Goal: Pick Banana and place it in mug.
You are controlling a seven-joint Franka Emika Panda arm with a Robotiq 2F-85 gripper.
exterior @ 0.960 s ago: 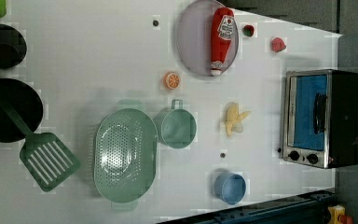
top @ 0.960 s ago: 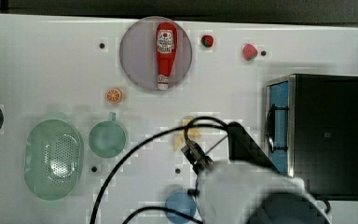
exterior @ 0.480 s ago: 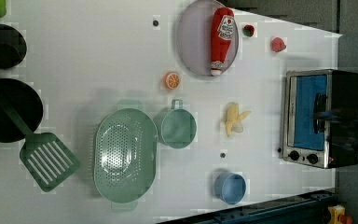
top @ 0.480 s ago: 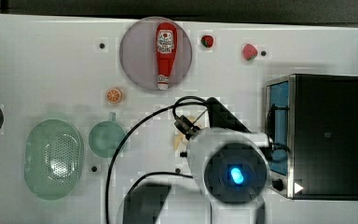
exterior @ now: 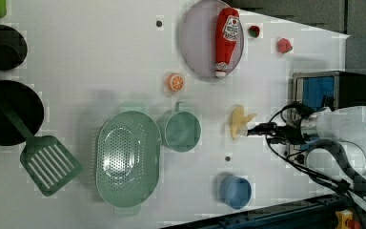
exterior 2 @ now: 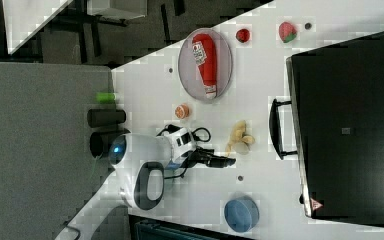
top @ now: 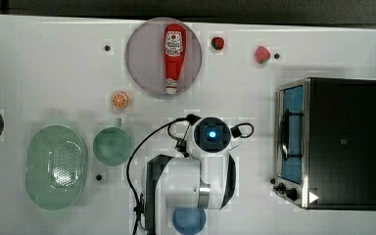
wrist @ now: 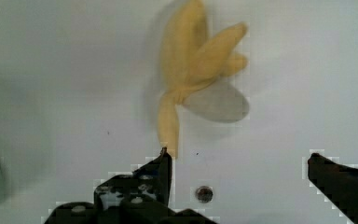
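Because the black jaws (wrist: pixel 237 179) stand wide and empty with the small pale yellow peeled banana (wrist: pixel 193 70) lying ahead of them on the white desk (exterior: pixel 100 62), not between them, closing now would likely clip only its tip, or nudge it away from the round teal-green mug (exterior: pixel 182 131).

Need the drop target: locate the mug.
In the left view, the mug stands mid-table, touching the perforated bowl on its left; the banana lies to its right.

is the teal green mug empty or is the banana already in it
Empty. The round teal-green mug shows a bare inside, and the pale yellow banana lies on the white table beside it.
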